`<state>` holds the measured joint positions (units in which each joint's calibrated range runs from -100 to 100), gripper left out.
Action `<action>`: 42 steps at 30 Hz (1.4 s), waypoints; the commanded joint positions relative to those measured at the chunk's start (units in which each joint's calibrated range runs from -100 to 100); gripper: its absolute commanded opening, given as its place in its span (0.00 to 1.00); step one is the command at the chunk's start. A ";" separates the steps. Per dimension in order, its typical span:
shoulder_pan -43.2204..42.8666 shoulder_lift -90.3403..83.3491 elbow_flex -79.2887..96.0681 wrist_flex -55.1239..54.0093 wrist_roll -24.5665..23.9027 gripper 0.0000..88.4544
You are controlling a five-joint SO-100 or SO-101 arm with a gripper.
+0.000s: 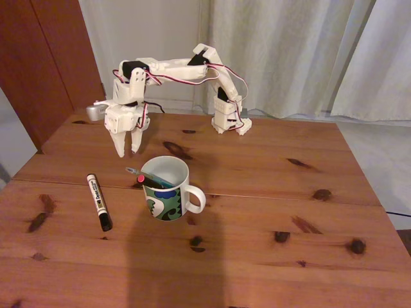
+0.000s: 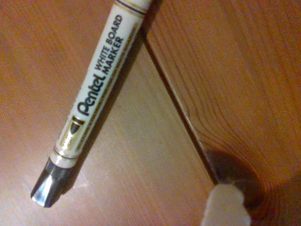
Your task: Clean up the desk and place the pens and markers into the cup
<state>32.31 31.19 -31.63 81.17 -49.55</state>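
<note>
The arm (image 1: pixel 173 70) is built of white printed plastic links with black servo blocks set into the joints. Red, white and dark wires loop loosely along it and down to the white base (image 1: pixel 230 122). The gripper (image 1: pixel 127 151) ends in two long, tapered white fingers, with a small silver-grey camera housing (image 1: pixel 96 111) fixed at its side.

White marker (image 1: pixel 98 201) flat on desk (image 1: pixel 270 212), pens in cup (image 1: pixel 168 190)
</note>
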 commanded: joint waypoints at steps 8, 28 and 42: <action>0.14 -4.33 0.07 0.51 0.05 0.18; -2.19 -4.25 0.07 0.59 0.41 0.18; -4.20 2.95 1.52 -0.01 0.10 0.18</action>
<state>28.79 34.66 -29.09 81.17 -49.50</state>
